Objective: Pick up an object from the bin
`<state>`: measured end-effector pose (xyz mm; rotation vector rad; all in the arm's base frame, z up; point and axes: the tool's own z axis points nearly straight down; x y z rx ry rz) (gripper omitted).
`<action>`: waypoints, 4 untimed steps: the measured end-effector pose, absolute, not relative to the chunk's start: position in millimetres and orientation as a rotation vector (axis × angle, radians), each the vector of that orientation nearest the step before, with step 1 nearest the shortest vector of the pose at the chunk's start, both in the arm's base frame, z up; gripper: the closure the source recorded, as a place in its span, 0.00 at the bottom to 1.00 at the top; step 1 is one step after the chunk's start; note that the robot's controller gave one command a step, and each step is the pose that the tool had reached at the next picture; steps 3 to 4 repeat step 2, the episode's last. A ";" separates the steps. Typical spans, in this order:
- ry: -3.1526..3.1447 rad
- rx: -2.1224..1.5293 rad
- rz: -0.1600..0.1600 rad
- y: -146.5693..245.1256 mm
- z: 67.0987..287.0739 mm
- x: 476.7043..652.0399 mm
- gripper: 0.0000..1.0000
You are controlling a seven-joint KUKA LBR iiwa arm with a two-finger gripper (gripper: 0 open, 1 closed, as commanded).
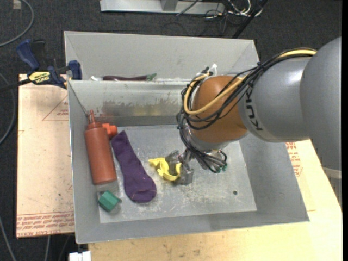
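Nearest the front wall of the bin (pixel 179 213) lies a small green block (pixel 109 201), in the left front corner. Just behind it a purple sock (pixel 132 170) stretches away from the front, its toe end fat and rounded, its long axis leaning a little to the left as it goes back. Beside the sock, along the left wall, lies a reddish-brown squeeze bottle (pixel 99 151) on its side, nozzle pointing to the back, with a small orange piece (pixel 111 129) touching it near the shoulder.

In the middle of the floor is a crumpled yellow thing (pixel 162 166), apart from the sock and to its right. The tool (pixel 182 170) is down at floor level right against it. The yellow thing lies to the tool's left, toward the sock, and part of it seems to curl under the tool's tip. This is the thing to lift, in my judgement, and the lift depends on that left-hand offset: much of the yellow lies outside the tool rather than squarely within it.

Whether the tool is apart, together or clamped on the yellow thing I cannot tell, as the wrist's orange cover (pixel 217 113) and looped cables (pixel 209 159) crowd it from above. Farther back, beyond the inner wall, a dark, thin thing (pixel 126 78) is too hidden to name.
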<state>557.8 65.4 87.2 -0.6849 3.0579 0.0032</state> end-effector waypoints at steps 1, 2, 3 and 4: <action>3.064 -0.703 0.005 65.8 97.8 555.0 1.00; 3.043 -0.756 0.005 66.8 163.7 561.4 1.00; 3.043 -0.756 0.005 66.8 163.7 561.4 1.00; 3.043 -0.756 0.005 66.8 163.7 561.4 1.00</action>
